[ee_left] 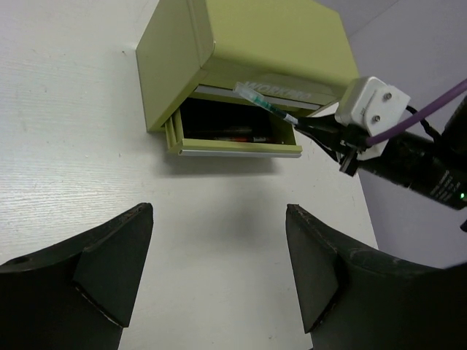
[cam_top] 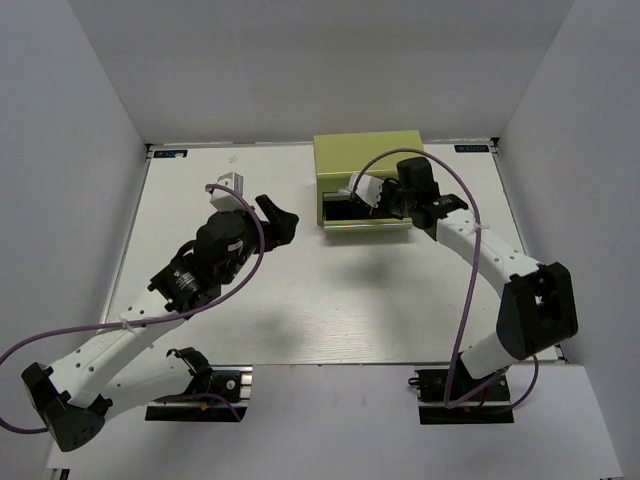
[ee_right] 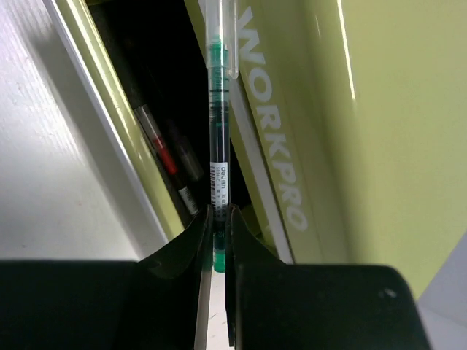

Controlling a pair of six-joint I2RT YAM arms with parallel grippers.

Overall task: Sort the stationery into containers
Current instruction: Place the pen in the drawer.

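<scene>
- Jaws of the right gripper (ee_right: 219, 226) were clamped on the tail end of 1 thin pen (ee_right: 218, 146), clear-barrelled with green ink. Those of the left gripper (ee_left: 219, 240) stood wide apart above the table (ee_left: 73, 109), holding nothing.
- The pen stuck straight out ahead of the fingertips with nearly all its length free. It slanted over the open lower drawer (ee_left: 241, 150) and across the lettered face (ee_left: 284, 93) above it on the olive-green cabinet (ee_left: 270, 36).
- At least 2 other pens (ee_right: 157, 146) lay inside that drawer, 1 of them red and white.
- Risk 1: the pen's far end looked close to the lettered face, so a push forward could jam it there and lever the pen round in the narrow grip.
- Risk 2: let go at that slant, it could land across the drawer's front rim and roll off onto the table.
- Risk 3: a pinch so near 1 end gave little hold against twisting.
</scene>
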